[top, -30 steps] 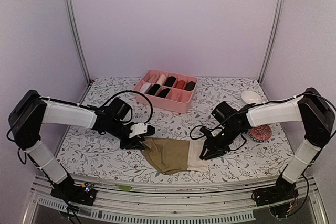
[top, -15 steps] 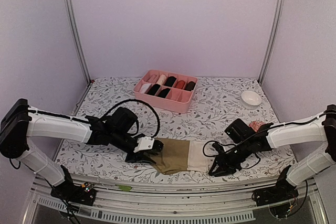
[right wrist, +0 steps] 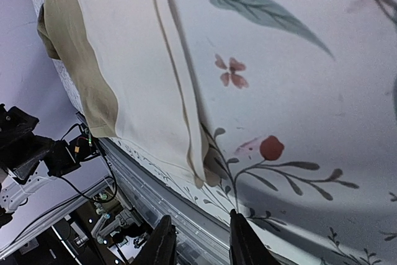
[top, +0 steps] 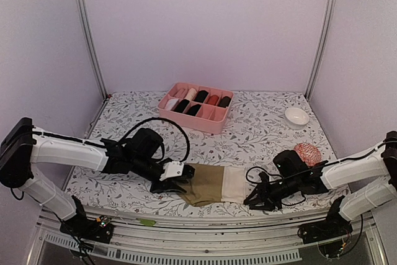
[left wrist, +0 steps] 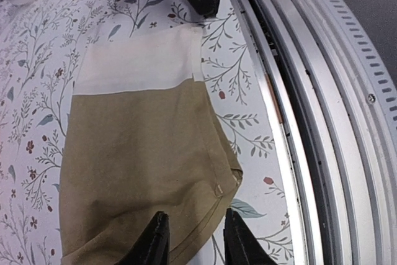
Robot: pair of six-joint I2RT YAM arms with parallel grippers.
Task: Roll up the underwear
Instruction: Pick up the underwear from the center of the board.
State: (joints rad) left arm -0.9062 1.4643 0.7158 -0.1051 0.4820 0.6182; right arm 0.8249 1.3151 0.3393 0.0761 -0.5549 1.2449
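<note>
Since a second ago both arms have moved toward the near edge: the left gripper (left wrist: pixel 193 241) has slid from the far corner of the garment to its near hem, and the right gripper (right wrist: pixel 200 239) has swung out and down to sit low on the table (top: pixel 260 138), just right of the fabric.

The left jaws stand apart by a narrow gap, over the curved hem of the olive-brown underwear (top: pixel 208 183). The cloth lies flat below the fingers and looks unpinched. The right jaws are likewise parted and hold nothing. Between them only the printed tabletop and the metal rail (left wrist: pixel 322 122) show, with the corner of the cream waistband (right wrist: pixel 139 48) a little ahead of the tips.

The underwear lies spread flat near the front edge, between the two grippers, with its waistband toward the right arm. No turn of the roll has been made, so this looks like the set-up for a first grasp. Next, the left fingers would need to get under the hem and close on it, then carry it over toward the waistband while the right end is kept from sliding.

Whether the left pads press the cloth cannot be told. The garment's leftmost edge is cut off in the left wrist view. The rolled items in the pink box (top: pixel 193 122) are too small to identify.
</note>
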